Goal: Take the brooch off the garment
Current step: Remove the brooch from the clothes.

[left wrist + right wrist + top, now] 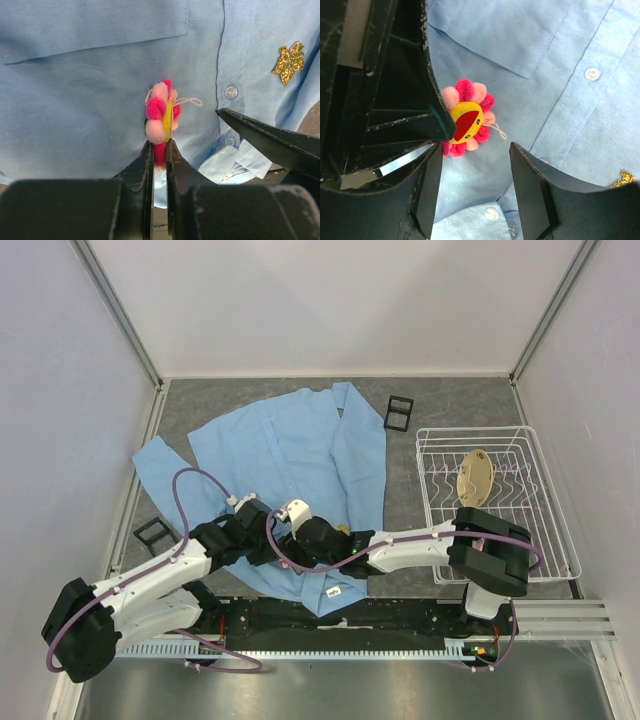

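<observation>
My left end effector pinches the brooch by its rim; it seems soft and light. My right end effector gapes, empty.

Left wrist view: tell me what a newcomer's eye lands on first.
The fluffy pink-petalled flower brooch with a yellow centre stands edge-on in mid-frame, pinched at its lower edge by the black left hand. Around it spreads the light blue button-up shirt, with a glittery gold leaf emblem at upper right.
</observation>
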Robot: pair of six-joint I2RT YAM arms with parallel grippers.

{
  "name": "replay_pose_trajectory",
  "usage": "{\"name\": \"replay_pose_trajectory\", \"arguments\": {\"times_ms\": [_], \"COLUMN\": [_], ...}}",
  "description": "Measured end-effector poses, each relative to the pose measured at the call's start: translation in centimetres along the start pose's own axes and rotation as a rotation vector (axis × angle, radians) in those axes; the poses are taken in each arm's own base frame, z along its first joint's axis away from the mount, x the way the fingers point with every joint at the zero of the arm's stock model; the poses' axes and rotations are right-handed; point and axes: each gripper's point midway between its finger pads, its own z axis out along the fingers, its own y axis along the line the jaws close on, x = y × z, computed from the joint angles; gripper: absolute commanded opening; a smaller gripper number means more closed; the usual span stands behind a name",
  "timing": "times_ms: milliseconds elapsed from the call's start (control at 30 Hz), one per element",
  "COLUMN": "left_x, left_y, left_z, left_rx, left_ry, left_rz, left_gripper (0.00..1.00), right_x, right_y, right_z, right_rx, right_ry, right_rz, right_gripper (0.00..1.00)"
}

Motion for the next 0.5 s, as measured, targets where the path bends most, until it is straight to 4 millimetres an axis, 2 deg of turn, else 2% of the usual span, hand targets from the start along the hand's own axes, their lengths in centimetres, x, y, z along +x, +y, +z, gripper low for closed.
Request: {"name": "replay_pose_trajectory", "arguments": {"times_ms": [233, 500], "left_x": [0.1, 0.2], "left_y": [1.0, 1.3], "left_z": [-0.3, -0.2], "left_rx": [-0.061, -0.087], "left_ry": [0.012, 0.027], "left_rz": [0.001, 0.001], "left_gripper": [0.02, 0.02], "right_x": [-0.1, -0.2], "right_y": [0.0, 0.1], "right_z": [0.4, 0.6], "right_rx": [0.028, 0.021], "right_ry": [-0.005, -0.027], "right_rz": [-0.049, -0.037], "right_gripper": [0.64, 0.65]}}
